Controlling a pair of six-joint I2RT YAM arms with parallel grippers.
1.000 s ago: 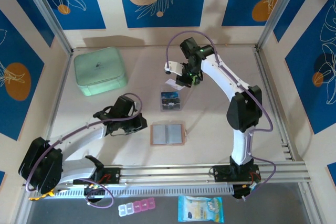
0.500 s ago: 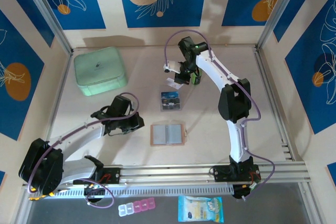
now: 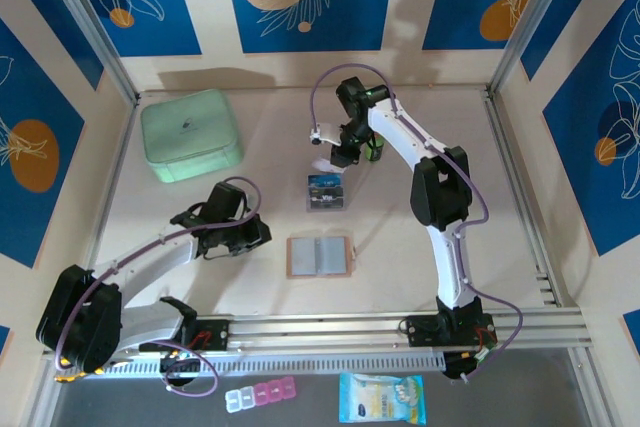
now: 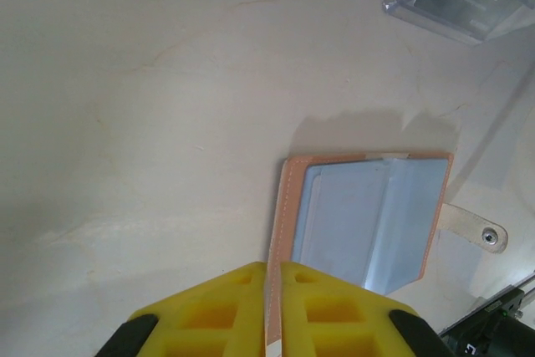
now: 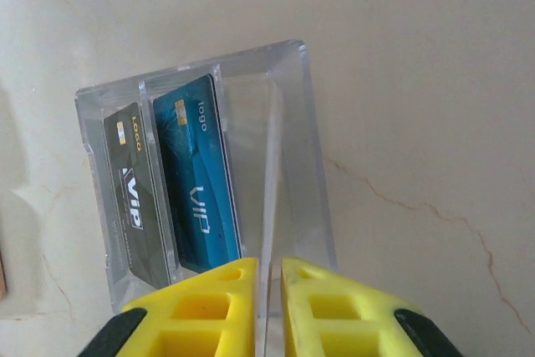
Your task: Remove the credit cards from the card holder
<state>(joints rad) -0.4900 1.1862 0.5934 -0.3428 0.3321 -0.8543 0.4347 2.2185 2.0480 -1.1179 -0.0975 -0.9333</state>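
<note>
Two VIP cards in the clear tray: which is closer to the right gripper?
The blue card, right beside the right gripper; the black card sits beyond it, further away.

Clear glossy plastic tray point(image 5: 303, 148), glossy credit cards point(image 5: 196, 181), matt leather-like card holder point(image 4: 359, 223)

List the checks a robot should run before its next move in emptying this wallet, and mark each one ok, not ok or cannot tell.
1. Is the wallet lying open and flat? ok.
2. Are its pockets free of cards? ok; the left wrist view shows none.
3. Are the blue card and the dark card standing in the tray? ok.
4. Is the right gripper free of any card? not ok; a thin edge runs between its fingers, and it is a card.
5. Is the left gripper shut? ok.
</note>
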